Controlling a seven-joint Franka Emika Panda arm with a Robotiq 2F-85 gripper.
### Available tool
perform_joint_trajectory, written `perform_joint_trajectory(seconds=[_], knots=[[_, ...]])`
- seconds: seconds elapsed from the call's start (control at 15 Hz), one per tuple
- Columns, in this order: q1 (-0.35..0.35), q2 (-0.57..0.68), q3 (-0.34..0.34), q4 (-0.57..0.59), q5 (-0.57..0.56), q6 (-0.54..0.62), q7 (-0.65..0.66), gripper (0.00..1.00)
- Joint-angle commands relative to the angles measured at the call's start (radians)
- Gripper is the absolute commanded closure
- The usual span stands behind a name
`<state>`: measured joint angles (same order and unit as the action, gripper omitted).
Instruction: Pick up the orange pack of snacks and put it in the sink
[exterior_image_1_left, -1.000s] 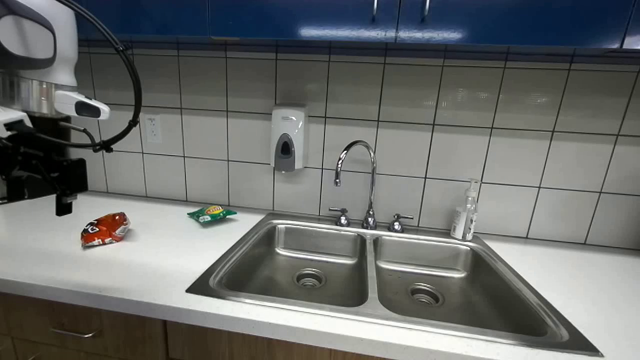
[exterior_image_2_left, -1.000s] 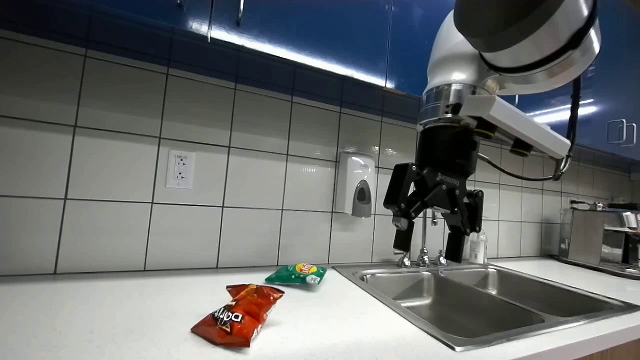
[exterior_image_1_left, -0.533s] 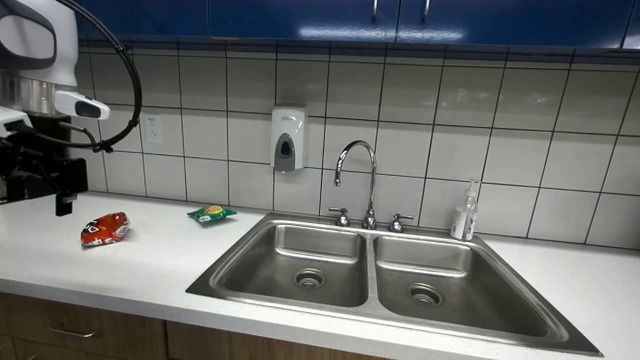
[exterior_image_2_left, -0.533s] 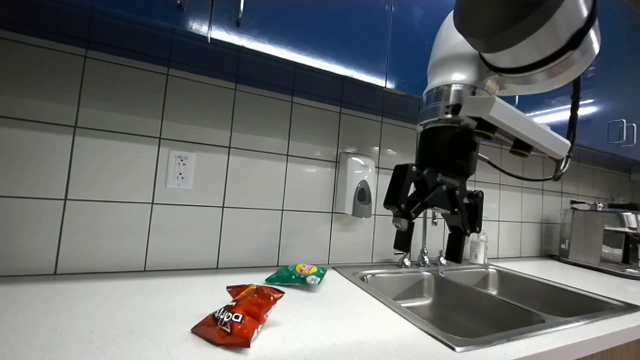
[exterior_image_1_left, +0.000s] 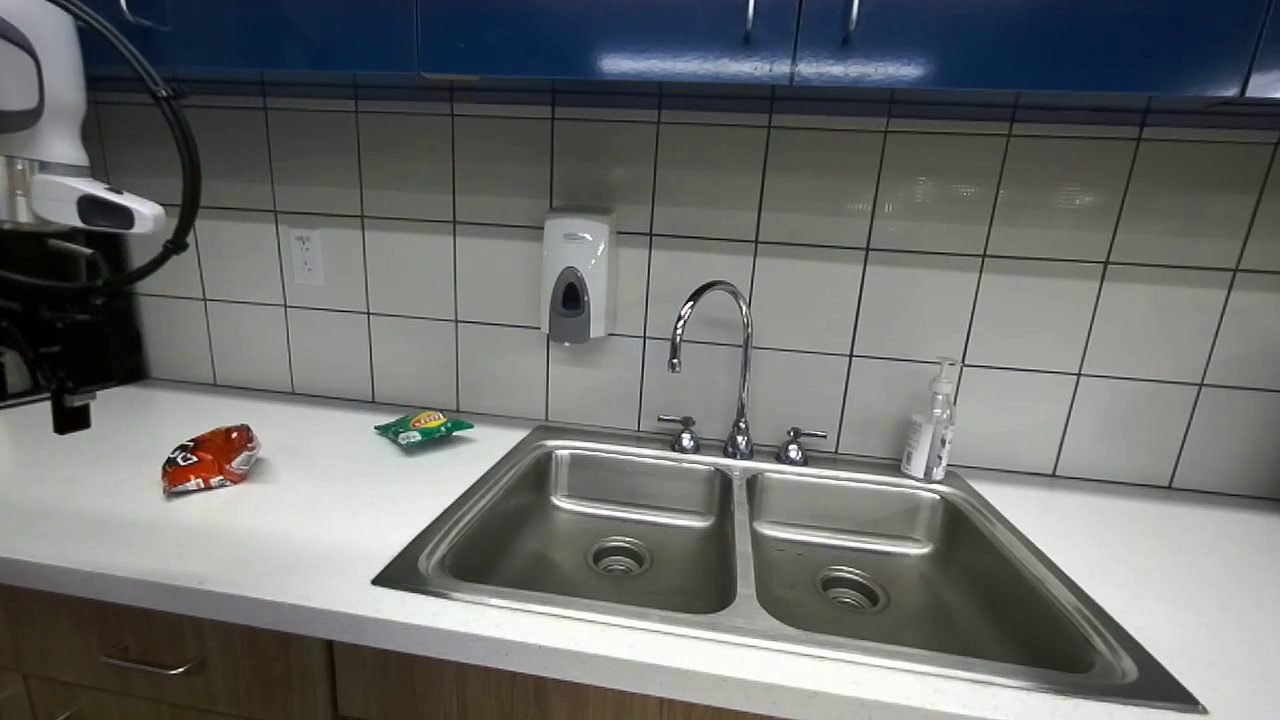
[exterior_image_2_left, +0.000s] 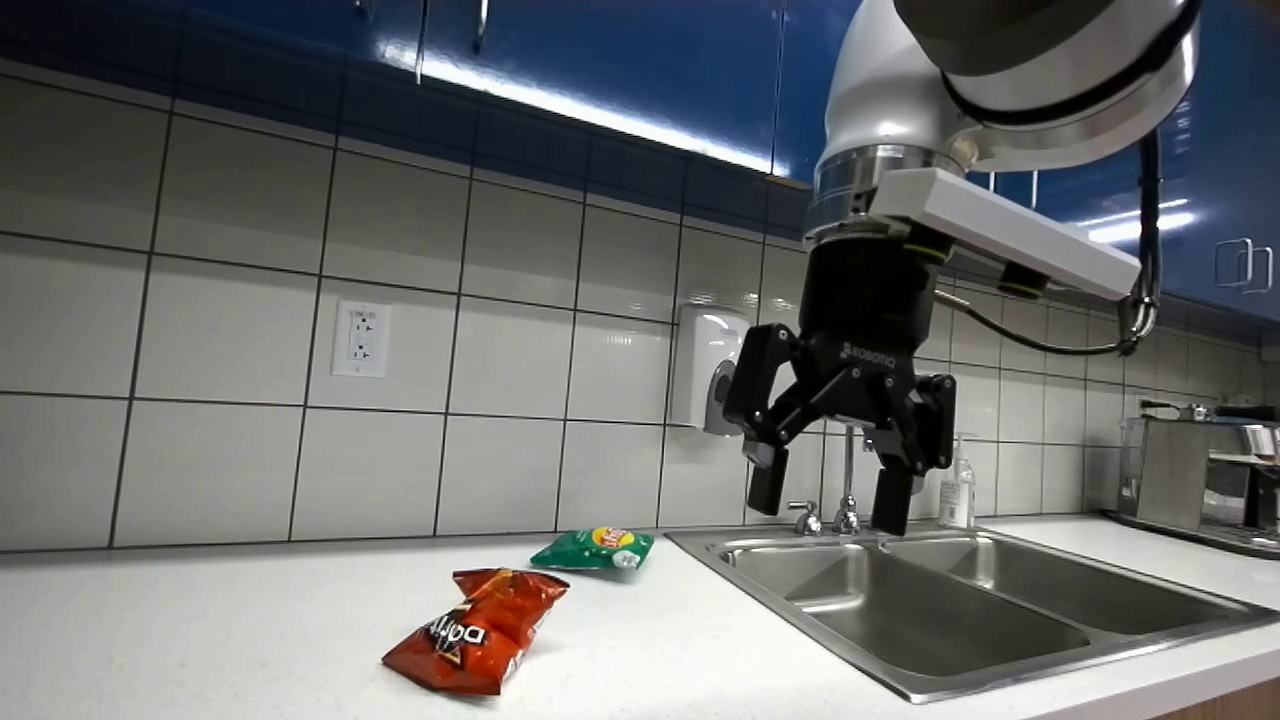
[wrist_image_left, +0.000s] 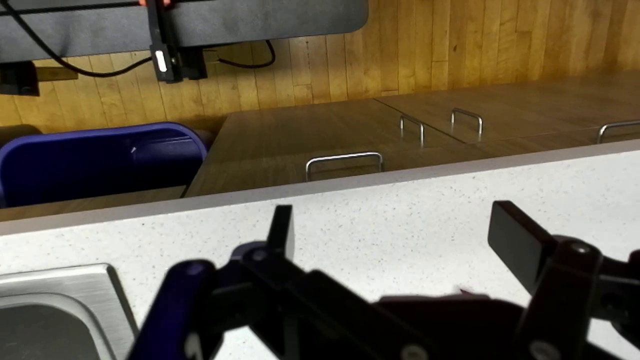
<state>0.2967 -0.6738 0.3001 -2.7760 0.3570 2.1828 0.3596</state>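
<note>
The sink (exterior_image_1_left: 745, 600) shows two drains (exterior_image_1_left: 619, 556), the orange pack (exterior_image_2_left: 480, 638) lies outside, the hand (exterior_image_2_left: 829, 502) gapes wide.

Blue cabinets (exterior_image_1_left: 600, 35) are hanging above a pale tiled wall (exterior_image_1_left: 405, 265), catching a streak of light (exterior_image_2_left: 575, 108); in the wrist view, wooden floorboards (wrist_image_left: 475, 45) are stretching beyond the worktop (wrist_image_left: 375, 230).

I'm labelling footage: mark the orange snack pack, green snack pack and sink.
Orange snack pack (exterior_image_2_left: 487, 634): in an exterior view, middle of its wrapper.
Green snack pack (exterior_image_2_left: 592, 551): in an exterior view, middle of its wrapper.
Sink (exterior_image_1_left: 744, 560): in an exterior view, divider between its basins.
</note>
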Motion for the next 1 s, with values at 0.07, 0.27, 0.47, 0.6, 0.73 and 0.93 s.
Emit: perform_joint_trajectory(seconds=[0.07,0.27,0.47,0.6,0.73,0.93], knots=[[0.019,0.036,0.104,0.005,0.034,0.091,0.155,0.0],[0.011,0.086,0.157,0.006,0.018,0.182,0.237,0.0],[-0.003,0.163,0.202,0.018,-0.015,0.309,0.312,0.0],[-0.02,0.22,0.227,0.03,-0.06,0.384,0.359,0.0],[-0.04,0.277,0.24,0.041,-0.111,0.451,0.404,0.0],[-0.082,0.36,0.257,0.07,-0.213,0.518,0.477,0.0]])
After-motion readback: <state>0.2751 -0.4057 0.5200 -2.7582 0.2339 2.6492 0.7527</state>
